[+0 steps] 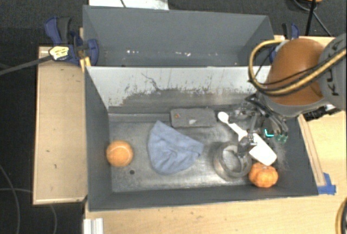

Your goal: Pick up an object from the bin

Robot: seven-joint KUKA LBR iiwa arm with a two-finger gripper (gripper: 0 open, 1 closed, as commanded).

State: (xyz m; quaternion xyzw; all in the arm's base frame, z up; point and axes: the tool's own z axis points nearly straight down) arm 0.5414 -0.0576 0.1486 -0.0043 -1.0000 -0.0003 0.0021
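My gripper (249,131) hangs low over the right part of the bin, just above a white, spoon-like tool (261,151) that lies slantwise on the floor. The tool's rounded end (223,117) points to the back left. Beside it, in front of the gripper, lies a grey ring (231,163). A small orange pumpkin-shaped thing (263,176) sits at the front right corner, touching the tool's wide end.
A flat grey block (191,117) lies near the back wall. A crumpled blue cloth (172,149) is in the middle and an orange ball (119,154) at the left. The arm with its orange cover and cables comes in over the right rim.
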